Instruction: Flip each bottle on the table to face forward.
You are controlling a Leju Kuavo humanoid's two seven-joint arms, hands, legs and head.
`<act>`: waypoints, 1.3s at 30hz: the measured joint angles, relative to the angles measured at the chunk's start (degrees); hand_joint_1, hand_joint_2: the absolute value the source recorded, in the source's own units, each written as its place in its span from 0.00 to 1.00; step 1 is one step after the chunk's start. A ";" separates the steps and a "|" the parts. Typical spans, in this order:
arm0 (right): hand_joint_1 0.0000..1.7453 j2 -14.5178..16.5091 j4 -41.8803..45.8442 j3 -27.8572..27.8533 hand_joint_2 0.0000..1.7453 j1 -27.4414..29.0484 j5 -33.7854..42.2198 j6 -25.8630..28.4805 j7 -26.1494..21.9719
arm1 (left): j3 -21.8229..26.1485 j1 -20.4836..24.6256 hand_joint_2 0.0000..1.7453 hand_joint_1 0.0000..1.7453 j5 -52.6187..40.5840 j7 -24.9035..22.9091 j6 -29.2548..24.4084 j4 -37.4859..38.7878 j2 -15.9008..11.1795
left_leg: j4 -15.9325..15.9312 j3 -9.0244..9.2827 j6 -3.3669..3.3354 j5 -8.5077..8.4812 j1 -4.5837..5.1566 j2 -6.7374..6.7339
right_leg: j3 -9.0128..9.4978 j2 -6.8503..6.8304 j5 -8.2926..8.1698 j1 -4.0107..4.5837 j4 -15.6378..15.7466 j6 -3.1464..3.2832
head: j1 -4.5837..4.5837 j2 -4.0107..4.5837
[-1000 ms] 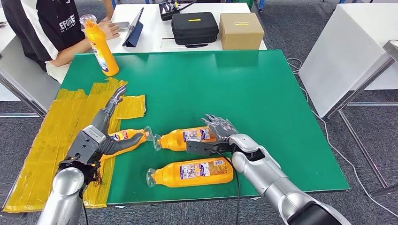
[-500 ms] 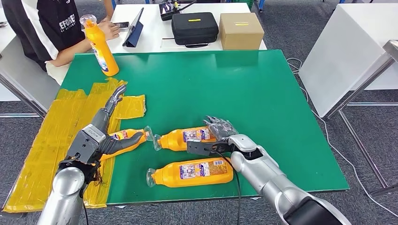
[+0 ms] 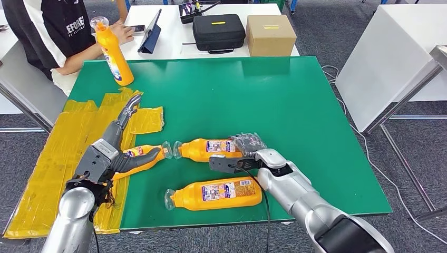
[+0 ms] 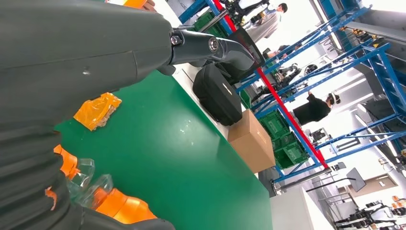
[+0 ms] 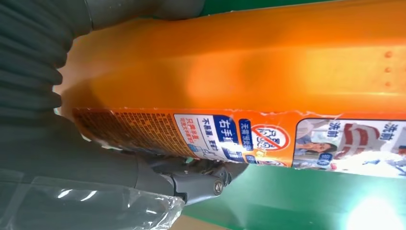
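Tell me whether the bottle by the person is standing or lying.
Standing: the bottle is upright on the green table, cap up.

Black case, cardboard box

Right hand fingers curled, left hand spread.

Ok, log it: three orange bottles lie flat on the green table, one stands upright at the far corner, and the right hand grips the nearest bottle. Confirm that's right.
One error: the right hand grips the middle bottle, not the nearest bottle, which lies untouched. The head view shows it. Three do lie flat on the green table, and the upright bottle stands at the far corner.
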State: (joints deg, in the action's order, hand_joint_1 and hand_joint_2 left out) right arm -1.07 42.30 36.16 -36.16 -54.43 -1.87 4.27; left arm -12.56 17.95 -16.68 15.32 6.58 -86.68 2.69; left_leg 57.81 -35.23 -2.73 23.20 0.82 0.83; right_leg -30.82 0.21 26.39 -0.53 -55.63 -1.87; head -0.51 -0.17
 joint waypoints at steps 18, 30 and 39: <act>1.00 0.17 8.82 -6.11 1.00 3.71 7.84 13.53 -4.50 | -0.27 -0.85 1.00 0.00 -0.17 -0.35 -1.48 0.21 -0.03 | 0.00 -0.05 0.00 0.01 0.00 0.01 | -0.04 0.00 0.01 0.01 -0.01 0.00 | 0.00 0.00; 1.00 0.43 24.21 -15.13 1.00 10.29 20.65 17.47 -9.80 | -0.27 -1.75 1.00 0.00 -1.21 -0.99 -2.50 0.20 -0.17 | 0.00 -0.06 0.00 0.01 0.00 0.04 | -0.05 -0.01 0.01 0.00 0.00 0.00 | -0.01 -0.01; 1.00 1.99 31.04 -18.33 1.00 14.85 28.44 17.15 -13.34 | -1.27 -1.37 1.00 0.00 -0.02 -2.74 0.01 0.69 0.05 | 0.00 -0.05 0.00 0.01 -0.01 0.02 | -0.08 -0.01 0.01 0.01 0.00 0.01 | 0.01 0.00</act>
State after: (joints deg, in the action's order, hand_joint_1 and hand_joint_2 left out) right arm 0.92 73.35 17.83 -21.31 -26.00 15.28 -9.06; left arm -13.83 16.58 -16.70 12.58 6.59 -86.00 2.74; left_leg 57.81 -35.28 -2.73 23.21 0.81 0.85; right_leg -30.90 0.20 26.40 -0.52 -55.62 -1.87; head -0.50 -0.17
